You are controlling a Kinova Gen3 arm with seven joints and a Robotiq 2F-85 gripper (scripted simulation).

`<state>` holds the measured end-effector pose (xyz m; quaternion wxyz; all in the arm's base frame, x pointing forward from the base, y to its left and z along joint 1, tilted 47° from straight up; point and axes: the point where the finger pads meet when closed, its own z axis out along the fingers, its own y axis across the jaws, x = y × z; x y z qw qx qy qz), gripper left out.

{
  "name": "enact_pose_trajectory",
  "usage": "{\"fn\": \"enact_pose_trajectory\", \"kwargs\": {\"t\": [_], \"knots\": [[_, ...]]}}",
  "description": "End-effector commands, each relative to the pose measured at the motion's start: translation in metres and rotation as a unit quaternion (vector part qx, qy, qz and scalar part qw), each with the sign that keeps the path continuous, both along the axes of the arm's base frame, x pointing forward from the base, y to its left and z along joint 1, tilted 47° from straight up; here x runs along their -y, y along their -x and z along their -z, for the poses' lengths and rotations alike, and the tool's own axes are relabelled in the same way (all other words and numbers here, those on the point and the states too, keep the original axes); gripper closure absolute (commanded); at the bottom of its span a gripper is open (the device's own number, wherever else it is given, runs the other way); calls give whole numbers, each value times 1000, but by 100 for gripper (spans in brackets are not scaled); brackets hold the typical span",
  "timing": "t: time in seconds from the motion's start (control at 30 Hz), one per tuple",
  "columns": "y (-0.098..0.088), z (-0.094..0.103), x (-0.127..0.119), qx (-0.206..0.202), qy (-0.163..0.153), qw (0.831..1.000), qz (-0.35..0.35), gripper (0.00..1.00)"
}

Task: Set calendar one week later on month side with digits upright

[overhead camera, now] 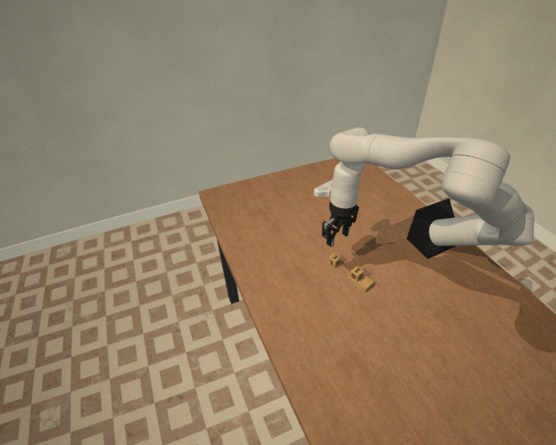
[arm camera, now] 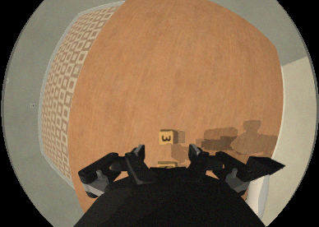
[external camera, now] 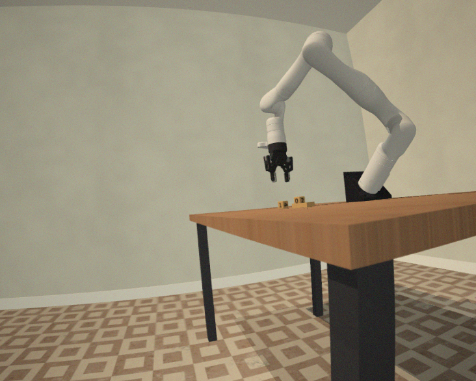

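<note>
Right now the gripper (overhead camera: pixel 337 235) (external camera: pixel 279 177) (arm camera: pixel 167 150) is spread wide with nothing in it, one cube (overhead camera: pixel 334 260) (external camera: pixel 283 204) (arm camera: pixel 166 137) sits on the counter (overhead camera: pixel 312 306) (external camera: pixel 279 224) (arm camera: pixel 164 69) beside the tray (overhead camera: pixel 366 285) (external camera: pixel 303 205), and the date looks unfinished.

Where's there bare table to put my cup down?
Roomiest looks the stretch of table beyond the tray, away from the loose cube. It's crowded between that cube and the tray, under the claw.
</note>
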<state>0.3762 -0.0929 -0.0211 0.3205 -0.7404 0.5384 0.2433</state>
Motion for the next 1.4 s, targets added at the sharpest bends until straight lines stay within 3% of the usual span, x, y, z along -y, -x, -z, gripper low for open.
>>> {"fn": "enact_pose_trajectory", "kwargs": {"t": [0.0,1.03,1.37], "knots": [[0,0,1,1,1,1000,1,0],[0,-1,0,-8,1,1000,8,0],[2,-2,-1,-39,0,999,34,0]]}}
